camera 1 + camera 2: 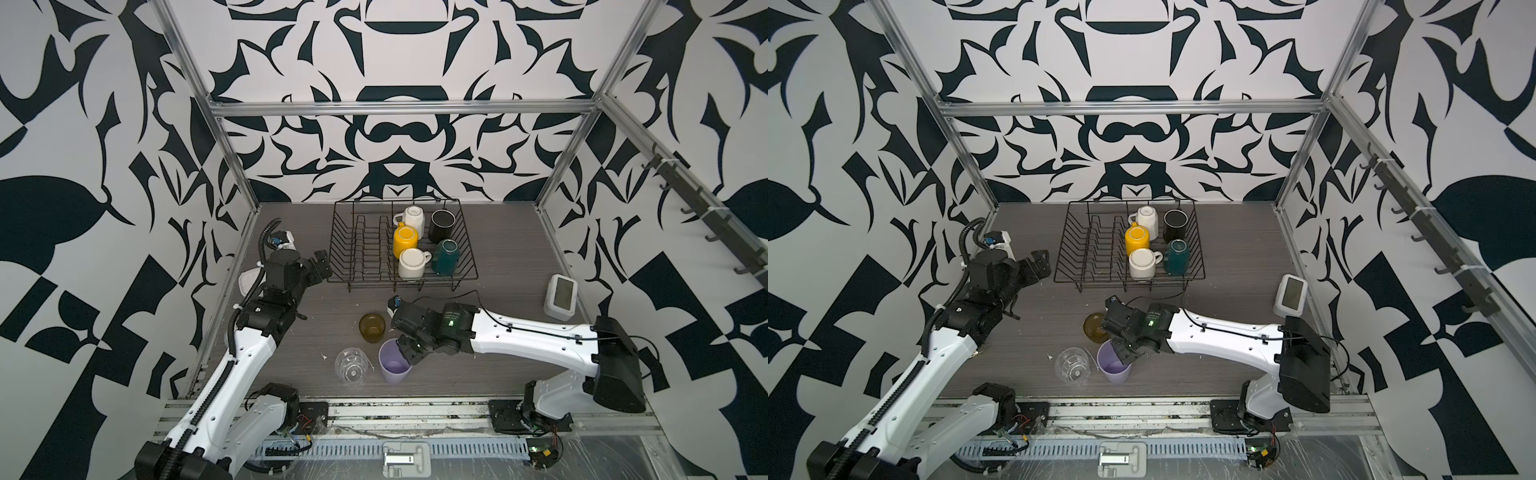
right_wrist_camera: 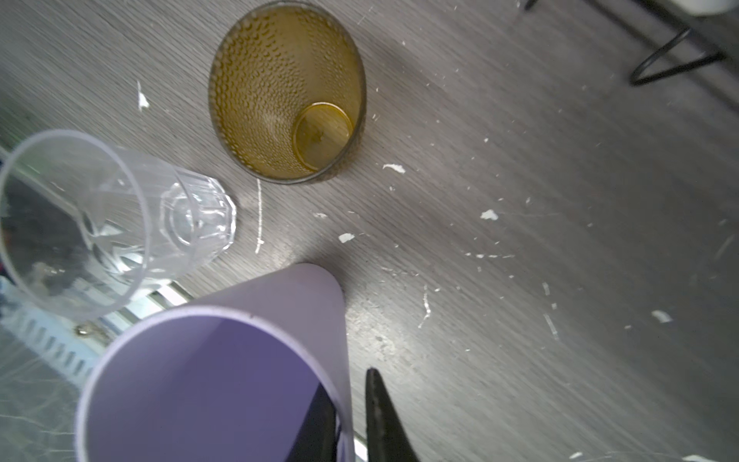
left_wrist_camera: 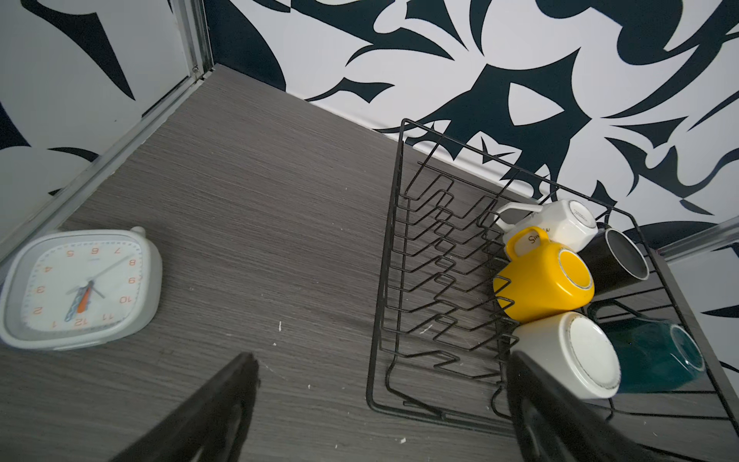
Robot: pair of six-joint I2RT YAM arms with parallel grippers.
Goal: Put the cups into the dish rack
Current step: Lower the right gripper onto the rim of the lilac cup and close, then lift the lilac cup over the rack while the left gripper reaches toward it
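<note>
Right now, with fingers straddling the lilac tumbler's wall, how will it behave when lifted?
The lilac tumbler looks like thin-walled plastic, so it is probably light and flexible. Held by one side of its rim, it may swing or tilt. Its smooth wall could slip between the right gripper fingers.

Grey wood-grain tabletop (image 1: 498,257), scattered with white flecks (image 2: 394,168). White small-screen device (image 1: 561,296) stands at 3 o'clock of the tabletop. White analog clock (image 3: 82,289) (orange numerals) sits at 9 o'clock, beside the metal frame rail (image 3: 120,146). Black-and-white patterned walls (image 1: 399,158); hook rail (image 1: 702,203) on the 3 o'clock wall.
</note>
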